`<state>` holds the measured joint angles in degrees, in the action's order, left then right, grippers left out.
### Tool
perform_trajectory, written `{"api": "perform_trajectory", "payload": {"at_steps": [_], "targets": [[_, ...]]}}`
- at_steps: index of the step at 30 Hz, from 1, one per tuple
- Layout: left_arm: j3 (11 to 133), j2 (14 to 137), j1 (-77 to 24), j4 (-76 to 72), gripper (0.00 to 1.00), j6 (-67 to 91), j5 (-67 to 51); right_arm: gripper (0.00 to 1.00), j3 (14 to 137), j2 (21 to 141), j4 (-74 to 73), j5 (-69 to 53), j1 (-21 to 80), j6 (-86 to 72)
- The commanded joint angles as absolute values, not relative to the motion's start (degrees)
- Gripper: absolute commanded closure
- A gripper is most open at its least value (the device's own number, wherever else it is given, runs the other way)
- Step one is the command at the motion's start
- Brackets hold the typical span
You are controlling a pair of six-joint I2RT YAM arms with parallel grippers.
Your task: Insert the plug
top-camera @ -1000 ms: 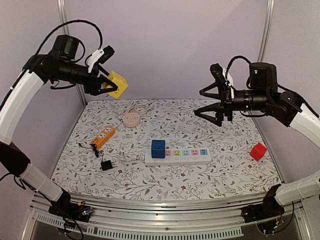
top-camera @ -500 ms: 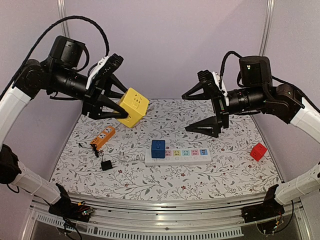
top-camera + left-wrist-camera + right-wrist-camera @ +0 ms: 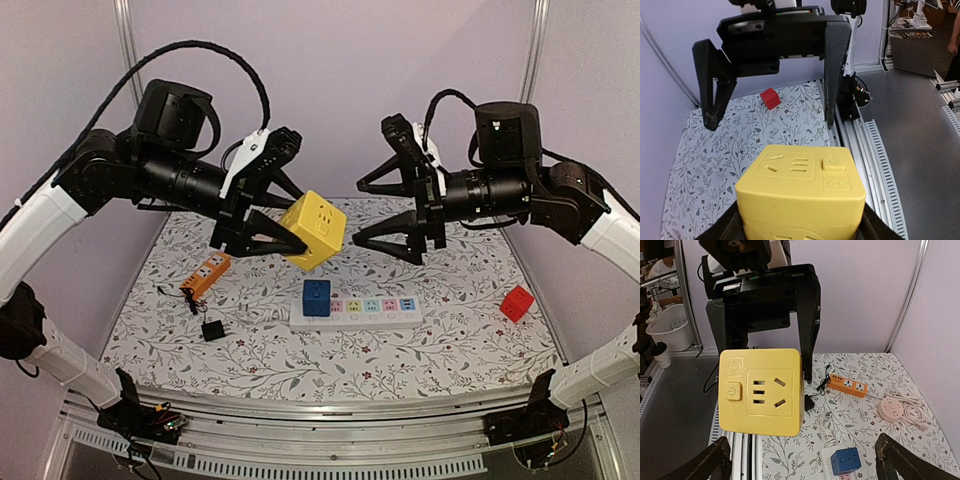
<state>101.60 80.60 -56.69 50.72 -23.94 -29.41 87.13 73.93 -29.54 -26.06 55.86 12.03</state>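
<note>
My left gripper (image 3: pixel 292 238) is shut on a yellow cube socket (image 3: pixel 314 229) and holds it in the air over the middle of the table. In the left wrist view the cube (image 3: pixel 800 192) fills the space between my fingers. My right gripper (image 3: pixel 372 212) is open wide, empty, and faces the cube from the right with a small gap. The right wrist view shows the cube's socket face (image 3: pixel 761 391) straight ahead. A white power strip (image 3: pixel 375 312) lies below, with a blue cube (image 3: pixel 316 297) plugged in at its left end.
A red cube (image 3: pixel 516 302) lies at the right. An orange power strip (image 3: pixel 206 274), a black plug (image 3: pixel 212 330) and a pink round socket (image 3: pixel 263 239) with a white cord lie at the left and back.
My left arm has swung the yellow cube from the back left down to the middle. My right gripper has moved left toward it.
</note>
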Motion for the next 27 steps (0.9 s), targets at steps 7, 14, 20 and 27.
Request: {"api": "perform_trajectory", "payload": {"at_steps": [7, 14, 20, 27], "targets": [[97.47, 79.45, -58.61, 44.04, 1.0, -25.36, -22.78, 0.01, 88.89, 77.89, -26.06, -22.29, 60.66, 4.42], [96.89, 79.23, -58.8, 43.85, 1.0, -25.55, -22.37, 0.01, 88.37, 80.63, -27.16, -18.91, 60.73, 7.12], [96.66, 79.25, -58.8, 43.61, 1.0, -25.23, -22.59, 0.23, 88.61, 81.65, -26.99, -19.61, 60.73, 9.77], [95.35, 78.93, -58.8, 43.97, 1.0, -24.69, -23.17, 0.58, 88.74, 81.78, -26.27, -24.88, 60.77, 11.52]]}}
